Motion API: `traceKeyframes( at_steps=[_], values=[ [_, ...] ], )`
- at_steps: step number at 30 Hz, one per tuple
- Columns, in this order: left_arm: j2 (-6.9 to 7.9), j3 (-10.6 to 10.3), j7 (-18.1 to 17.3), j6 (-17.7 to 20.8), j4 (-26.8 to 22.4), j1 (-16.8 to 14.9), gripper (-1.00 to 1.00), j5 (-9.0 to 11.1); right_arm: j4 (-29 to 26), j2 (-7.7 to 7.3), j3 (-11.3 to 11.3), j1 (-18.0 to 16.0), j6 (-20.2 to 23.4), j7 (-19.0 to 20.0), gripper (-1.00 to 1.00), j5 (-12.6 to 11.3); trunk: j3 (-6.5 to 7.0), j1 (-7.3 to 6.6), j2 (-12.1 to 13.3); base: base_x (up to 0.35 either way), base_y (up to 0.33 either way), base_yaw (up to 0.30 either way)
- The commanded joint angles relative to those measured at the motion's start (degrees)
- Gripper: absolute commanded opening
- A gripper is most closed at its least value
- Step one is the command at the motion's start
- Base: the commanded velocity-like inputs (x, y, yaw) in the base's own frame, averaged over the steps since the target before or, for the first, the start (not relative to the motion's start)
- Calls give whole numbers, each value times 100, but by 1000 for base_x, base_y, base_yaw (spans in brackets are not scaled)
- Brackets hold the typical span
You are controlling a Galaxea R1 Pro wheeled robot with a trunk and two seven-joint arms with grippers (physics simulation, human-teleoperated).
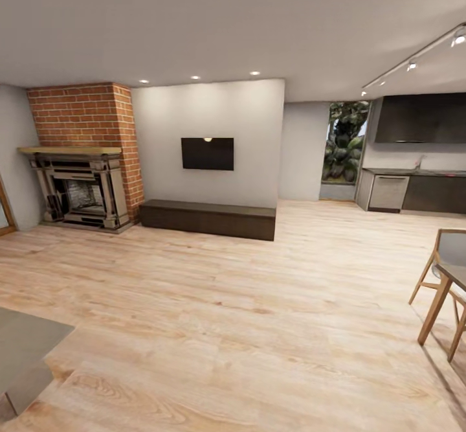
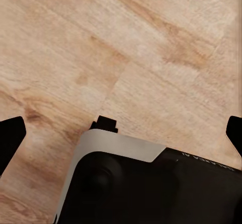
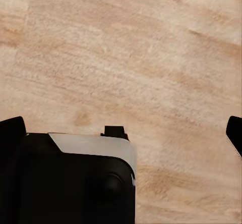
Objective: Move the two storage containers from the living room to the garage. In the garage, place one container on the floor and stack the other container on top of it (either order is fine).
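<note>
I am in the living room, on its light wood plank flooring point(image 1: 246, 328). The two storage containers and the garage are out of view. My left gripper point(image 2: 122, 133) hangs open above bare planks, its dark fingertips point(image 2: 10, 138) spread far apart with nothing between them. My right gripper point(image 3: 123, 132) is open the same way over the wood, fingertips point(image 3: 235, 132) wide and empty. Part of my black and grey base point(image 2: 151, 183) lies below each wrist camera.
A dark fireplace point(image 1: 81, 189) in a brick chimney stands far left. A low dark cabinet point(image 1: 207, 218) sits under a wall TV point(image 1: 207, 153). A grey table corner point(image 1: 26, 348) is near left, wooden chair and table legs point(image 1: 446, 289) near right, kitchen units point(image 1: 421, 189) far right.
</note>
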Motion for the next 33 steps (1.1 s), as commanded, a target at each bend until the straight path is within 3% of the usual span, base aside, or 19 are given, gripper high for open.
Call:
traceKeyframes(
  at_steps=[1,33],
  values=[
    [0,-49,15,-14,1,-4,100,45,18,0,-47,-8,-30,-30,100,61,-8,4,-5,323,0,0],
    [0,-49,15,-15,1,-4,100,46,18,0,-47,-8,-30,-29,100,61,-8,4,-5,323,0,0]
  ],
)
